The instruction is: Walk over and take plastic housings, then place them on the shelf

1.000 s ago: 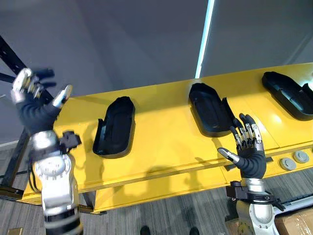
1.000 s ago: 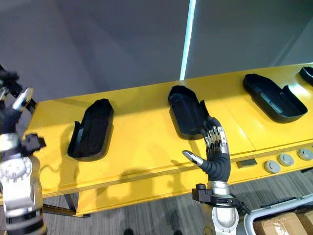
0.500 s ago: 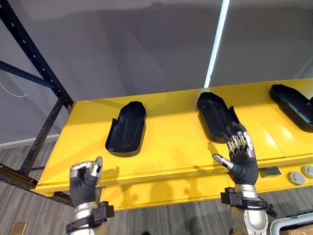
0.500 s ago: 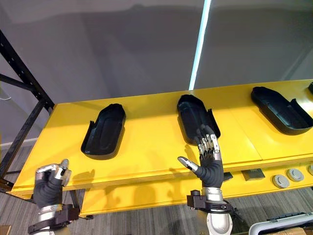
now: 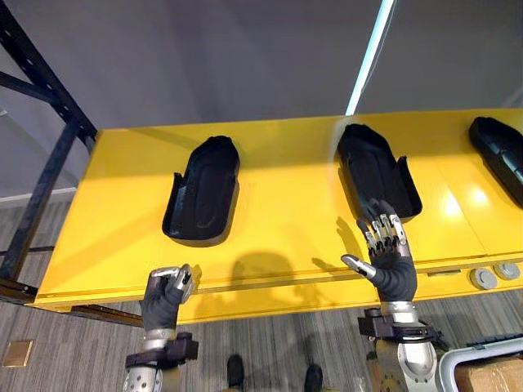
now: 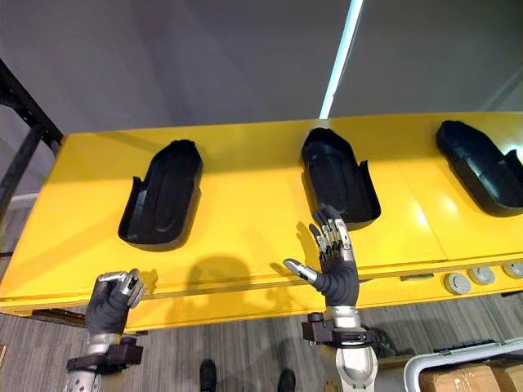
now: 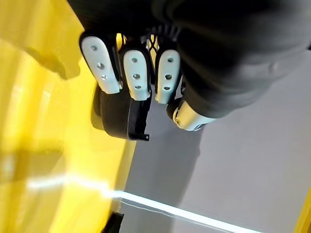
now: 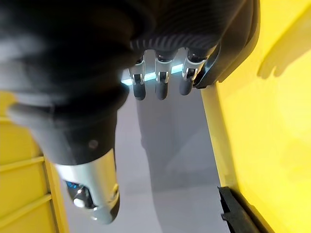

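Three black plastic housings lie on the yellow table (image 5: 278,220): one at the left (image 5: 203,189), one in the middle (image 5: 377,171) and one at the right edge (image 5: 498,151). My left hand (image 5: 166,296) is low at the table's front edge, below the left housing, its fingers (image 7: 131,68) curled into a fist around nothing. My right hand (image 5: 386,261) stands upright over the front edge, just short of the middle housing's near end, with fingers (image 8: 160,82) straight and thumb spread. Neither hand touches a housing.
A black shelf frame (image 5: 41,122) rises past the table's left end. Grey round knobs (image 5: 490,276) sit on the table's front face at the right. A cardboard box (image 5: 490,374) in a grey-rimmed bin stands on the floor at the lower right.
My left hand has come down from high at the left to the table's front edge and curled shut. The camera has shifted. My right hand stays open near the middle housing.
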Controlling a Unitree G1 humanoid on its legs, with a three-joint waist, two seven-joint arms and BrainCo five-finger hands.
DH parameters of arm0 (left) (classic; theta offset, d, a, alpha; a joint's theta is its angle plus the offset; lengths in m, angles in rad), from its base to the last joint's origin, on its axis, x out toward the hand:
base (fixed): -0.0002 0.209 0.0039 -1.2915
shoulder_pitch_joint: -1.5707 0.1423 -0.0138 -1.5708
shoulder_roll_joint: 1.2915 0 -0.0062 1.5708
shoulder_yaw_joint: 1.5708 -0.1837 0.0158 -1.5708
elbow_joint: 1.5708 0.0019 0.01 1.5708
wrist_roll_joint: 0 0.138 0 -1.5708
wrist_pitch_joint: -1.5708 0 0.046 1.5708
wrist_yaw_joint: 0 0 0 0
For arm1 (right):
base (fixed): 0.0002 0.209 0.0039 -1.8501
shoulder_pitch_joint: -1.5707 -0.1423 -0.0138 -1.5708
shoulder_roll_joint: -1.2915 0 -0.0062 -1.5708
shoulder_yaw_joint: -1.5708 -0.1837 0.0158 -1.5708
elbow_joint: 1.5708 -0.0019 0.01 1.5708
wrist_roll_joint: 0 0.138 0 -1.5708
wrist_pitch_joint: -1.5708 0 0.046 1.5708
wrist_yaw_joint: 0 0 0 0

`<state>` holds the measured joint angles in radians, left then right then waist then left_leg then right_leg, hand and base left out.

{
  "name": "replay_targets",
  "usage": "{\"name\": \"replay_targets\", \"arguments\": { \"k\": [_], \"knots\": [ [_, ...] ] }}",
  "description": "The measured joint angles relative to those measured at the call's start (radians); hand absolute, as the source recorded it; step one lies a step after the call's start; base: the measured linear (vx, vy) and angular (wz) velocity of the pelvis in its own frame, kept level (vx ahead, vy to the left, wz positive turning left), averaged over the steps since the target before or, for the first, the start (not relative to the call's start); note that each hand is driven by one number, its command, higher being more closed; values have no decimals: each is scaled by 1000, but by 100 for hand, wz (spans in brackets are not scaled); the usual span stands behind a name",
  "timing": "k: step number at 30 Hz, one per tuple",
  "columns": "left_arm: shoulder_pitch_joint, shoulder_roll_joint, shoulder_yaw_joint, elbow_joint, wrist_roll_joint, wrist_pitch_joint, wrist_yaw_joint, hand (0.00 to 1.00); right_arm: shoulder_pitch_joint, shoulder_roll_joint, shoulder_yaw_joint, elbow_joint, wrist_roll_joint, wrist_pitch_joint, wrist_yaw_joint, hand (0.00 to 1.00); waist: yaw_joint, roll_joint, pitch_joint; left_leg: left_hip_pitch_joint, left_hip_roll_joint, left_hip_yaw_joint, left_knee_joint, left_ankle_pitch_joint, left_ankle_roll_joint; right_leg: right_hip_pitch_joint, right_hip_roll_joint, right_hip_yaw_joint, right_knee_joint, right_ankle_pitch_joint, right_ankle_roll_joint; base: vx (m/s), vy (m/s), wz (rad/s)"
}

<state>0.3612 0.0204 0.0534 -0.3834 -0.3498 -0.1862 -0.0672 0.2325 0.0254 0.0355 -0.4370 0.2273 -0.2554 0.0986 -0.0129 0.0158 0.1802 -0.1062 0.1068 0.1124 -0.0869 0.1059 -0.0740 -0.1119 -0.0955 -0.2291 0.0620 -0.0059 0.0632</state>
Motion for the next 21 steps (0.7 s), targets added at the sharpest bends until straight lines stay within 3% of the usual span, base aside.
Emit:
{"name": "replay_targets", "arguments": {
  "k": [11,21],
  "knots": [
    [-167,4,19,144,31,2,69,100,-7,1,-25,0,3,0,-1,0,-22,2,29,-12,4,30,0,-4,-5,-28,5,28,-1,1,-2,-8,0,-7],
    [-242,22,40,201,51,-15,88,100,-12,1,-26,0,39,0,0,0,-21,6,33,-19,13,54,0,-7,-8,-48,14,50,-1,6,-7,-18,-3,-7]
  ]
}}
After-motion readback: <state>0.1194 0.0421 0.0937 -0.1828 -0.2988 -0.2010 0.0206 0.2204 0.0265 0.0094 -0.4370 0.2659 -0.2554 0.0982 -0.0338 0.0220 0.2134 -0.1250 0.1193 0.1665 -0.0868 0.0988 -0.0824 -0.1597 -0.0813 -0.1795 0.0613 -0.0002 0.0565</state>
